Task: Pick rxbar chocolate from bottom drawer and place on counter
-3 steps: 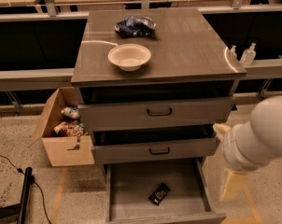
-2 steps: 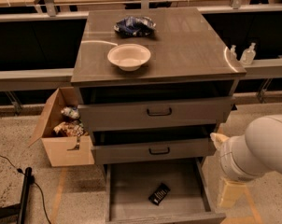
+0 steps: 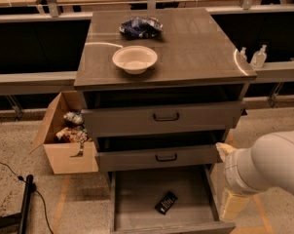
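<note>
gripper [image 3: 233, 204] mostly hidden behind the bulky white arm [image 3: 271, 167], just off the right edge of the open bottom drawer [image 3: 137, 194], can't tell if it's spread or closed tbh, rxbar chocolate [image 3: 166, 202] flat near that drawer's front edge, bowl [image 3: 135, 59] and crumpled bag [image 3: 141, 27] on the left half of the counter [image 3: 195, 48]

bench [image 3: 195, 48]: grey-brown wood-grain cabinet top, slightly glossy
on bench: white bowl [image 3: 135, 59] front left; blue-and-white snack bag [image 3: 140, 27] behind it, apart
bottom drawer [image 3: 132, 199]: pulled out, rxbar chocolate [image 3: 166, 202] flat on its floor
gripper: mostly hidden; white arm [image 3: 268, 167] at lower right, beside the drawer
</note>
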You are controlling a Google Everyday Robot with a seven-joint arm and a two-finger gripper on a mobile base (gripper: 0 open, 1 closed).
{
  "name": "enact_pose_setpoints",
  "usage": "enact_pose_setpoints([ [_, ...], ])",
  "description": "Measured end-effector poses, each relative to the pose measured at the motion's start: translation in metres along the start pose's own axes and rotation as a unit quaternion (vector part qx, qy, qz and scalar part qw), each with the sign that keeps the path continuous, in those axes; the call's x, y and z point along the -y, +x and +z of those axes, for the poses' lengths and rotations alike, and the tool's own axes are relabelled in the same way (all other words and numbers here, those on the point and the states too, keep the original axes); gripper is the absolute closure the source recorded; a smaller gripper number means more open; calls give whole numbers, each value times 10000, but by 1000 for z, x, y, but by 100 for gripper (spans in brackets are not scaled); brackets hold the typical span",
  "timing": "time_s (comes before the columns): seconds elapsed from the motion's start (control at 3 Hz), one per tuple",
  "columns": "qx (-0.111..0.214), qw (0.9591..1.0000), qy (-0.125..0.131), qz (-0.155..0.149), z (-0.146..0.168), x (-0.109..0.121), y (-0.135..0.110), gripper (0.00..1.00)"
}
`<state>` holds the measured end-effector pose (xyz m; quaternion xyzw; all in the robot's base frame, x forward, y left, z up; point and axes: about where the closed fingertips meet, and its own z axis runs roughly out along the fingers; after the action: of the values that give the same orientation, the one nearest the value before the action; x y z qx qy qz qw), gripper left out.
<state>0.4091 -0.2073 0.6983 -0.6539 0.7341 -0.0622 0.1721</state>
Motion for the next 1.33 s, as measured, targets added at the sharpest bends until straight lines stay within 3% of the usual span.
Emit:
enact_pose_setpoints([
  [0.67,476,9977,88,482,113,-37,-1,0],
  [1.0,863,9942,253,582,169,-44,-7,0],
  [1.33,1118,9929,-54,400,224,-60,-22,0],
])
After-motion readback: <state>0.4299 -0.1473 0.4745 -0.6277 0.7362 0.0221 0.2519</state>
